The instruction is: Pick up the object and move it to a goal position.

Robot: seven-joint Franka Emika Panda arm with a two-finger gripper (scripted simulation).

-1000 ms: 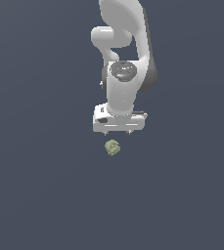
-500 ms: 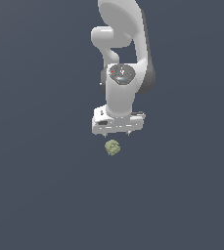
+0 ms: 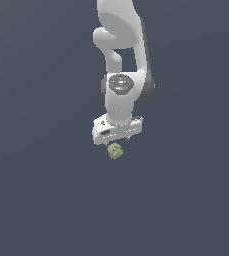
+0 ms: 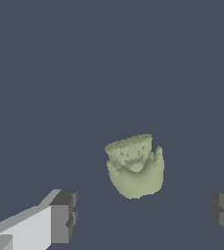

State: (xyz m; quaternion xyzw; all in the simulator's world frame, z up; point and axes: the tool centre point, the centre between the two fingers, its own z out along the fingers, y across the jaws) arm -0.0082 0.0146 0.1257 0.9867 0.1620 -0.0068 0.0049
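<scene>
The object (image 3: pixel 115 151) is a small lumpy olive-green blob with paler mottling, lying on the dark grey floor. The white arm hangs over it, and my gripper (image 3: pixel 117 141) is just above and slightly behind the blob in the exterior view. In the wrist view the object (image 4: pixel 135 166) sits between the two dark finger pads (image 4: pixel 63 216), which stand far apart on either side. My gripper (image 4: pixel 145 215) is open and holds nothing; the pads do not touch the blob.
The plain dark grey floor (image 3: pixel 41 200) stretches all around with no other objects in view. The white arm's links (image 3: pixel 121 60) rise above the gripper.
The gripper has lowered towards the object and turned a little. The object has not moved.
</scene>
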